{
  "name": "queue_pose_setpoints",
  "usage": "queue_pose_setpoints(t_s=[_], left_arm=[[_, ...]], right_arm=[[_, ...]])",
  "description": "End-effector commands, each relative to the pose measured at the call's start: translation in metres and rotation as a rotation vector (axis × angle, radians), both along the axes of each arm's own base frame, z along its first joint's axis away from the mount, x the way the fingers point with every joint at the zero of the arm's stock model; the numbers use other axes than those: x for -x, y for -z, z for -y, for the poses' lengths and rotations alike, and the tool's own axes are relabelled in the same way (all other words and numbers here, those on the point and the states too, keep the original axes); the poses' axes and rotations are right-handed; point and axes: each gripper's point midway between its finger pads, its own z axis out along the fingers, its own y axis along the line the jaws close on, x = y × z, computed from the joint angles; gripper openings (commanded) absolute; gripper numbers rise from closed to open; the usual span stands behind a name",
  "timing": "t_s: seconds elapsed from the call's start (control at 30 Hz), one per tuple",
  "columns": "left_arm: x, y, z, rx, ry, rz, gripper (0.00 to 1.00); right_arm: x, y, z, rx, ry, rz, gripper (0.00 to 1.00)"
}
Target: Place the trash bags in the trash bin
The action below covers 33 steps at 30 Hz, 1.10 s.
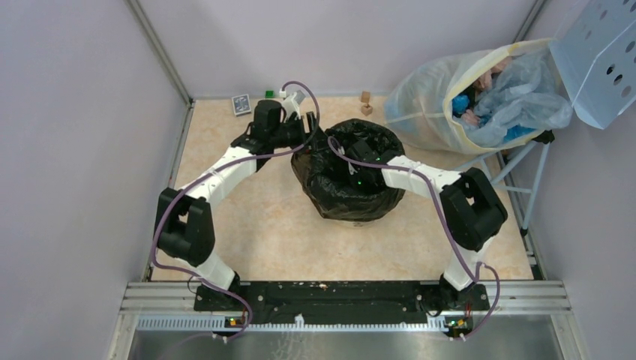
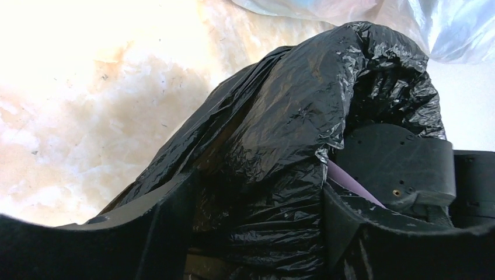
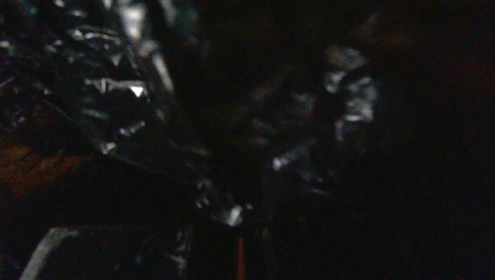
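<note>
At the table's [image 1: 262, 225] centre, the black trash bag [image 1: 352, 191] draped the hidden trash bin. The left gripper [image 2: 257, 233] stood spread astride its left rim fold, and the right gripper [image 1: 361, 154], shut, reached inside.

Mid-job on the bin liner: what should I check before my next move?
1. Glossy black plastic trash bag draped over the small round bin: ok; bin body hidden.
2. Left end effector straddles bag film, jaws apart; clamped or not: cannot tell.
3. Right end effector inside the bag's mouth, shut: ok; whether it holds film: cannot tell.
4. Large translucent whitish sack away from both arms: ok.
5. Right wrist view usable: not ok, too dark.
</note>
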Motion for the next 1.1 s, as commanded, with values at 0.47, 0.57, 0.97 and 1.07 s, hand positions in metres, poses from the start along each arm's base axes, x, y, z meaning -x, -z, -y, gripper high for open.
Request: queue_pose_setpoints(t_s=[0.47,0.57,0.97,1.07], left_arm=[[0.023,-0.093,-0.033,0.024,-0.038,0.152,0.98],[0.023,-0.099,-0.048,0.01,-0.087,0.159,0.99],[0.026,-0.099,-0.069,-0.001,-0.116,0.145,0.97],[0.026,-0.1,-0.07,0.001,-0.116,0.151,0.97]], right_arm=[[0.005,0.015,-0.003,-0.057,0.005,-0.019,0.0],[0.006,0.01,-0.001,-0.055,0.014,-0.008,0.02],[0.008,-0.032,-0.008,-0.128,-0.002,0.069,0.8],[0.008,-0.051,-0.01,-0.138,-0.001,0.093,0.76]])
